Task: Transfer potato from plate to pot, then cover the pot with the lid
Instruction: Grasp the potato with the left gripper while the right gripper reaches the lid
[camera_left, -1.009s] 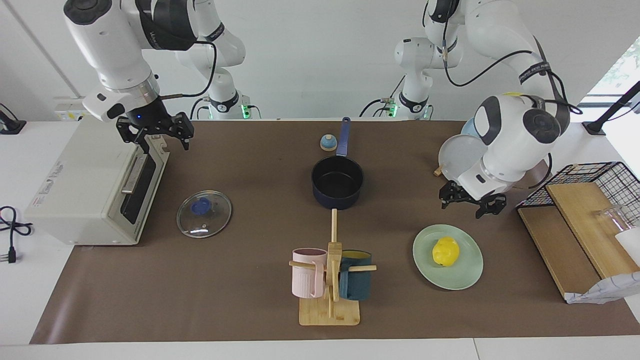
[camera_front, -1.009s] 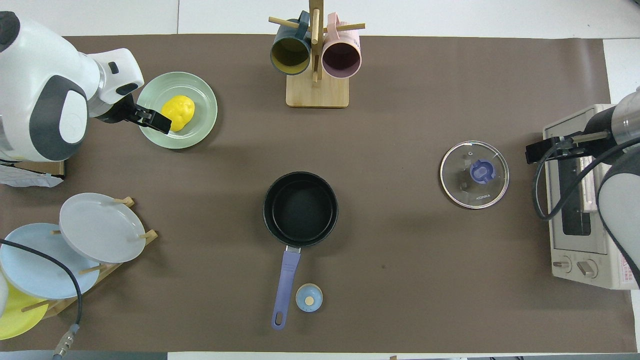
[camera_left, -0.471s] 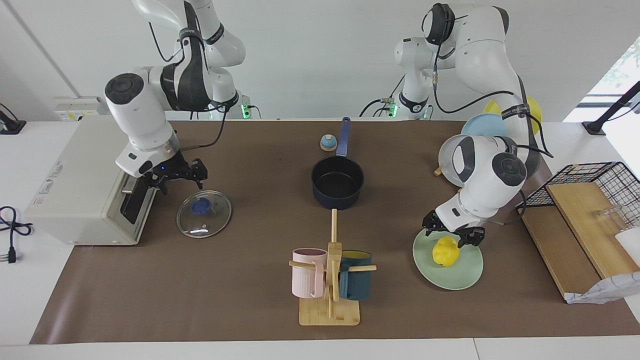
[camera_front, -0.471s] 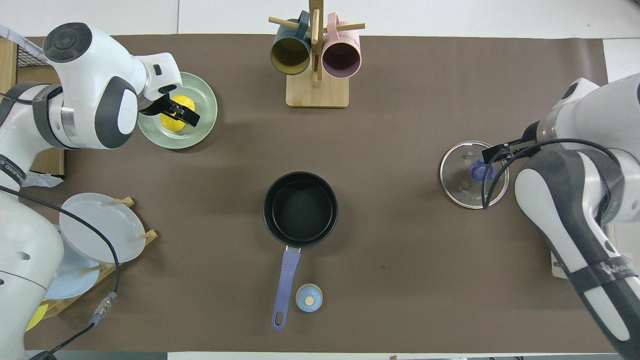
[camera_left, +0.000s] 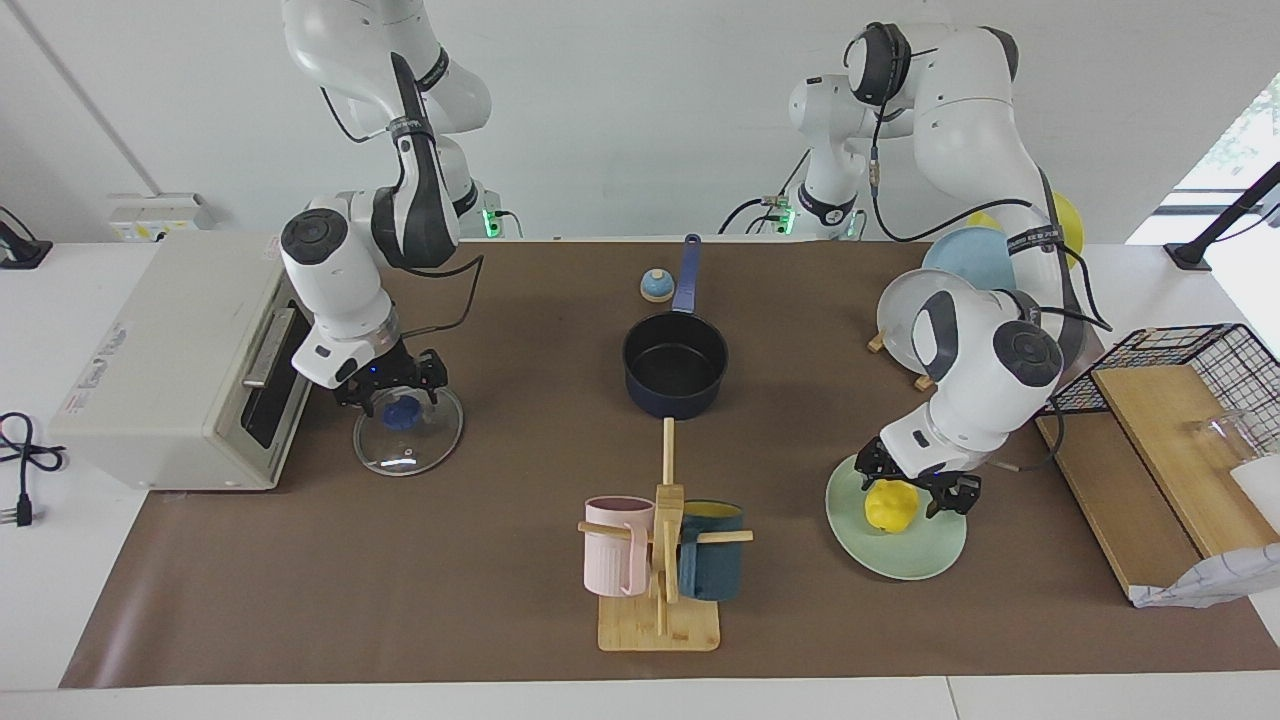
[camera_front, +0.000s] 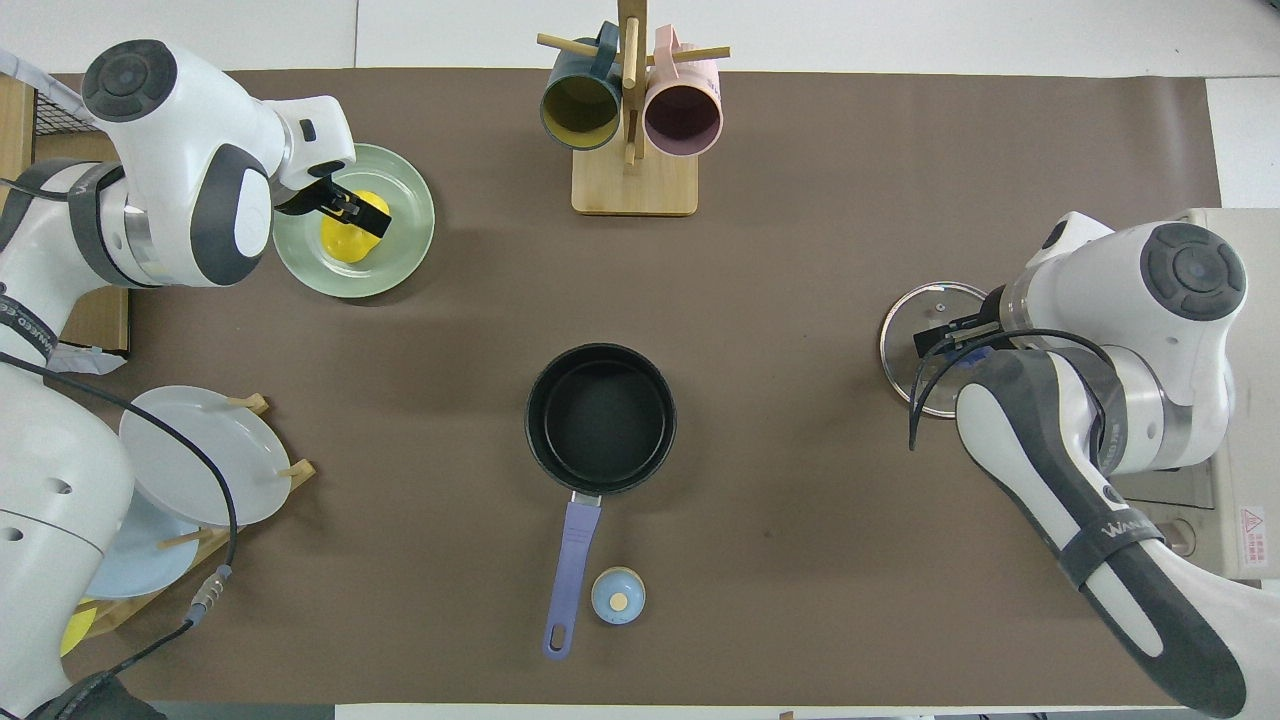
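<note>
The yellow potato (camera_left: 889, 506) (camera_front: 349, 230) lies on the mint-green plate (camera_left: 900, 556) (camera_front: 402, 262) toward the left arm's end of the table. My left gripper (camera_left: 918, 482) (camera_front: 340, 205) is down at the potato, open, with a finger on either side of it. The dark navy pot (camera_left: 675, 366) (camera_front: 600, 418) stands empty mid-table, its blue handle pointing toward the robots. The glass lid (camera_left: 410, 442) (camera_front: 903, 335) lies flat in front of the toaster oven. My right gripper (camera_left: 392, 388) (camera_front: 945, 340) hangs open just over its blue knob (camera_left: 402, 411).
A toaster oven (camera_left: 170, 360) sits at the right arm's end. A wooden mug rack (camera_left: 660, 610) with a pink and a teal mug stands farther from the robots than the pot. A plate rack (camera_left: 925, 300), a wire basket (camera_left: 1200, 350) and a small domed object (camera_left: 656, 286) are also here.
My left gripper came down from beside the plate to straddle the potato. My right gripper came almost straight down over the lid's knob. Both stayed open.
</note>
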